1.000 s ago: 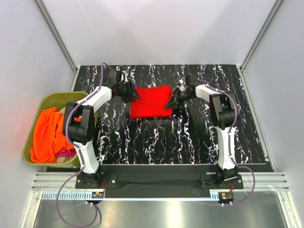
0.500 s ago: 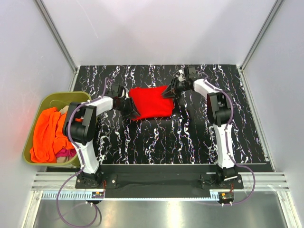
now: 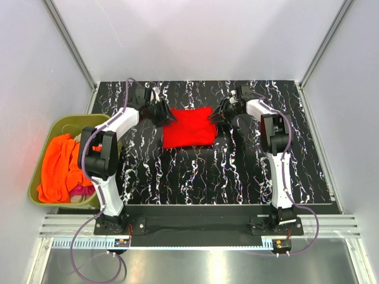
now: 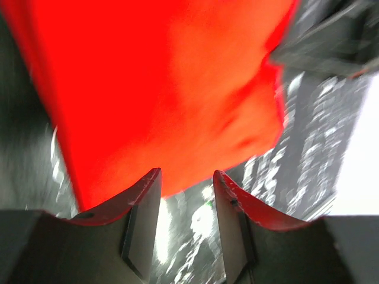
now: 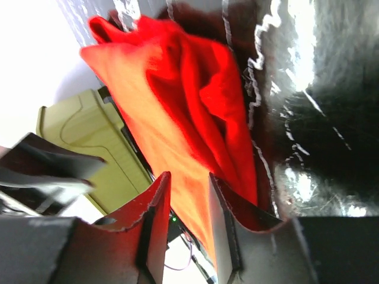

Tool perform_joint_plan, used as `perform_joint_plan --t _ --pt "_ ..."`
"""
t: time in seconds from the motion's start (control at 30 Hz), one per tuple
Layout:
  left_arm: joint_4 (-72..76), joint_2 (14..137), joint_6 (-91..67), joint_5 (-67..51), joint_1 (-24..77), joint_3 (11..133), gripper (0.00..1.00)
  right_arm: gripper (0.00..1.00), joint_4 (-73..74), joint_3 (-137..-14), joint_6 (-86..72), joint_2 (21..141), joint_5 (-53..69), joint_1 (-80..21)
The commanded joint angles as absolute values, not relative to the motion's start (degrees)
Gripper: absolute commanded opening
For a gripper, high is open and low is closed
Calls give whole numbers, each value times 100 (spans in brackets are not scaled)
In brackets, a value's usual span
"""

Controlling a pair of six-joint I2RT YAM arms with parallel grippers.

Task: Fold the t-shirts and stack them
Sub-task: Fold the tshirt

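Top: the folded red shirt point(image 3: 189, 129) lies on the desk point(image 3: 207, 171) between the left end effector point(image 3: 164, 115) and the right end effector point(image 3: 216, 115), one at each side edge.

Left wrist: fingers point(image 4: 142, 219) parted and empty, shirt just ahead.

Right wrist: fingers point(image 5: 155, 225) part-open, pinching nothing, shirt just beyond.

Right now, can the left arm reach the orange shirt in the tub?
Probably yes: the tub sits open beside that arm, the orange shirt lies on top, nothing covers it.

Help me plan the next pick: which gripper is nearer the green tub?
Left. The left gripper is at the red t-shirt's left edge, toward the tub; the right gripper is at its right edge.
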State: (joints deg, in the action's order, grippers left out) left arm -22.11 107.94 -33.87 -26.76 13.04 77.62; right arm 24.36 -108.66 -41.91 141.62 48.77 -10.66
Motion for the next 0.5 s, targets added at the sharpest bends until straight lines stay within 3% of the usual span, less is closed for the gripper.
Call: perform_joint_plan --t 0.0,0.47 --pt "-1671 11213 -3743 -2830 1064 8375 46 39 2452 -11346 -4289 13869 4860 -1055" --pt "-668 13411 -4632 -3656 650 10177 49 36 2434 -13778 -5035 15730 4834 -1046"
